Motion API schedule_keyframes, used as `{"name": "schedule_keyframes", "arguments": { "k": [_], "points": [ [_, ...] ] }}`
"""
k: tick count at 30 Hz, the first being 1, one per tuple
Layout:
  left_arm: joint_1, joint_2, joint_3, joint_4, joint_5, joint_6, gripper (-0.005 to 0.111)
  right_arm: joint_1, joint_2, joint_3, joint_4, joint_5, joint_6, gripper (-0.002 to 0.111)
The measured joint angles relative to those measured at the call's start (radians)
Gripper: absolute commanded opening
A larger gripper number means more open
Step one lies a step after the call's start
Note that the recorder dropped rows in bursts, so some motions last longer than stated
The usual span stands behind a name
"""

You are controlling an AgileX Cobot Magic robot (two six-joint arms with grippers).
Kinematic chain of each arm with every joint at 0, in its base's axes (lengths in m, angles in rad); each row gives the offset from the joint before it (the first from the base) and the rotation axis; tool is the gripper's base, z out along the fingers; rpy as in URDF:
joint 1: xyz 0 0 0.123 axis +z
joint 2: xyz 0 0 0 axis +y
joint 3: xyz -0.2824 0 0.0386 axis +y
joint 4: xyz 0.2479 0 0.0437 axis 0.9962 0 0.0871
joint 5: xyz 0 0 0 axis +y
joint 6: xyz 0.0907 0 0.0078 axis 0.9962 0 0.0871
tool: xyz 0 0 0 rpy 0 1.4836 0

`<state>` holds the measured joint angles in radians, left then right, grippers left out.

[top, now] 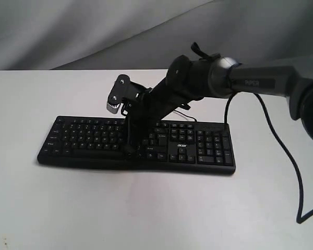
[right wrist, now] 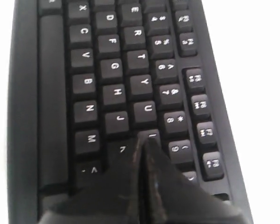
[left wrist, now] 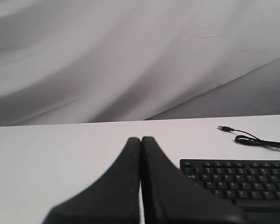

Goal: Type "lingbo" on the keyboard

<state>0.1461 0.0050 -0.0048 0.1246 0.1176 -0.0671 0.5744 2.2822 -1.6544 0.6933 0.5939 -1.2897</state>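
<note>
The keyboard [top: 88,136] lies flat on the white table [top: 146,208], its long side across the exterior view and the number pad at the right end. We read white legends on black keys, and a small white logo sits above the arrow keys.

The right gripper [top: 129,148] comes down slanting onto the middle of the keyboard. In the right wrist view its two fingers are pressed together with no gap, making one narrow point [right wrist: 142,140]. That point sits at the key next to U, in the row above J. We cannot tell whether it presses the key or only touches it. The right arm [top: 250,83] reaches in from the right, with a grey camera [top: 117,94] on its wrist.

The left gripper [left wrist: 141,139] shows only in its own wrist view. Its fingers are also closed flat against each other and hold nothing. It is above bare table, and a corner of the keyboard [left wrist: 242,179] shows just past one finger.

Beyond the keyboard a thin black cable [left wrist: 256,140] lies loose on the table, ending in a plug [left wrist: 224,128]. Grey cloth [top: 94,31] hangs behind the table.
</note>
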Motion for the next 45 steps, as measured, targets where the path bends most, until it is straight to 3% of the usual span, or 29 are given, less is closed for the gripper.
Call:
{"name": "schedule_keyframes", "arguments": {
  "k": [11,45],
  "points": [
    [0.000,0.000,0.000,0.000,0.000,0.000,0.001,0.012,0.055,-0.113,0.016,0.017,-0.016,0.000],
    [0.000,0.000,0.000,0.000,0.000,0.000,0.001,0.014,0.100,-0.122,-0.016,0.012,0.035,0.000]
  ]
}}
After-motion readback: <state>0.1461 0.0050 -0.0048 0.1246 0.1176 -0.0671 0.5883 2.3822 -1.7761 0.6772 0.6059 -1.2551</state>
